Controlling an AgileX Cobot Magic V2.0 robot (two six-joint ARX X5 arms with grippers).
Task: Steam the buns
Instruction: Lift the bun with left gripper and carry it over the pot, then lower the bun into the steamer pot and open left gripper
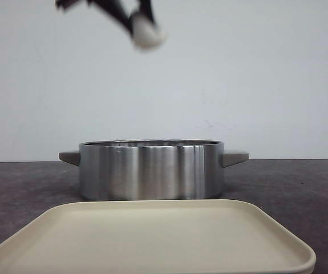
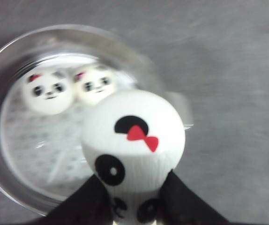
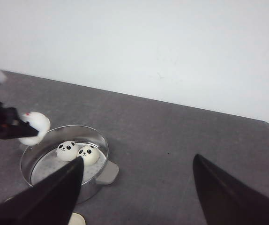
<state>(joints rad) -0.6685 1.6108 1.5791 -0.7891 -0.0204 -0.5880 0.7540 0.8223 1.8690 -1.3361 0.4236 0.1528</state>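
Observation:
My left gripper [image 2: 134, 206] is shut on a white panda bun [image 2: 132, 140] with a red bow and holds it high above the steel pot [image 1: 151, 170]. The held bun shows blurred at the top of the front view [image 1: 147, 34] and in the right wrist view [image 3: 35, 126]. Two more panda buns [image 2: 48, 91] [image 2: 94, 84] lie side by side inside the pot on its steamer plate; they also show in the right wrist view [image 3: 67, 151] [image 3: 88, 154]. My right gripper [image 3: 137, 180] is open and empty, high above the table to the pot's right. A fourth bun is out of view.
A cream tray [image 1: 152, 237] lies in front of the pot, nearest the camera, with nothing seen on it. The pot has grey side handles [image 1: 235, 157]. The dark grey table [image 3: 181, 140] ends at a white wall behind.

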